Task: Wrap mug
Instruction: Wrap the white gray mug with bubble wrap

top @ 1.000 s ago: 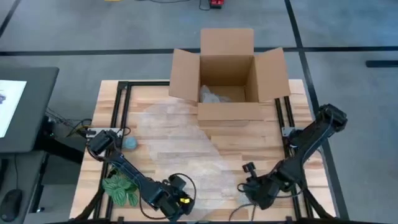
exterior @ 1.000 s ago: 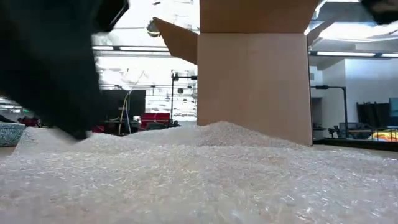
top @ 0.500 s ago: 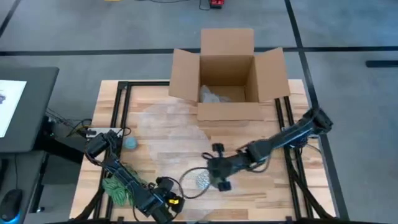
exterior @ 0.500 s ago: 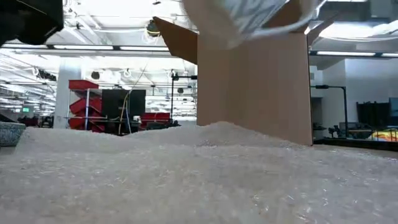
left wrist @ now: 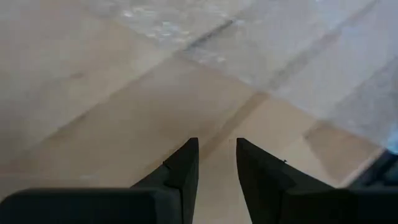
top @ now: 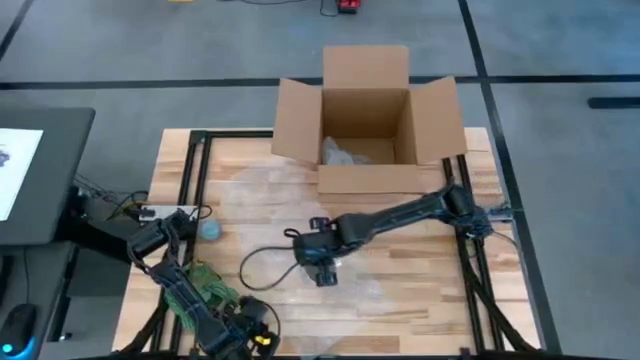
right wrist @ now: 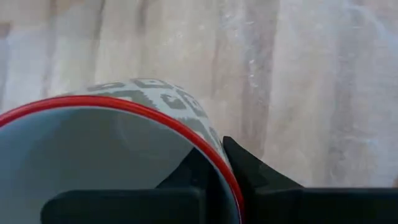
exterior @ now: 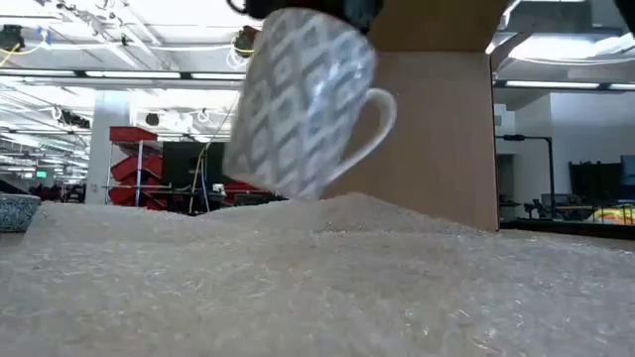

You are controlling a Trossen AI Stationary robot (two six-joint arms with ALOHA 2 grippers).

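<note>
High view: my right tool [top: 322,258] over bubble wrap [top: 290,215] at bench [top: 400,300] centre; left tool [top: 250,335] at near edge.
Low view: mug [exterior: 298,109] tilted, just above wrap.
Left wrist: fingers [left wrist: 186,165] slightly apart, hold nothing.
Right wrist: fingers [right wrist: 249,171] clamp mug rim.

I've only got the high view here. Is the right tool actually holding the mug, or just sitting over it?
Observer: Holding it. The right wrist view shows the right tool pinching the mug at its red rim, one finger inside.
Operator: Is the mug upright?
Observer: No. The low view shows it tilted above the bubble wrap, handle out to the side.
Operator: And the left tool?
Observer: Its wrist view shows the left tool open and empty over the wooden table.
</note>
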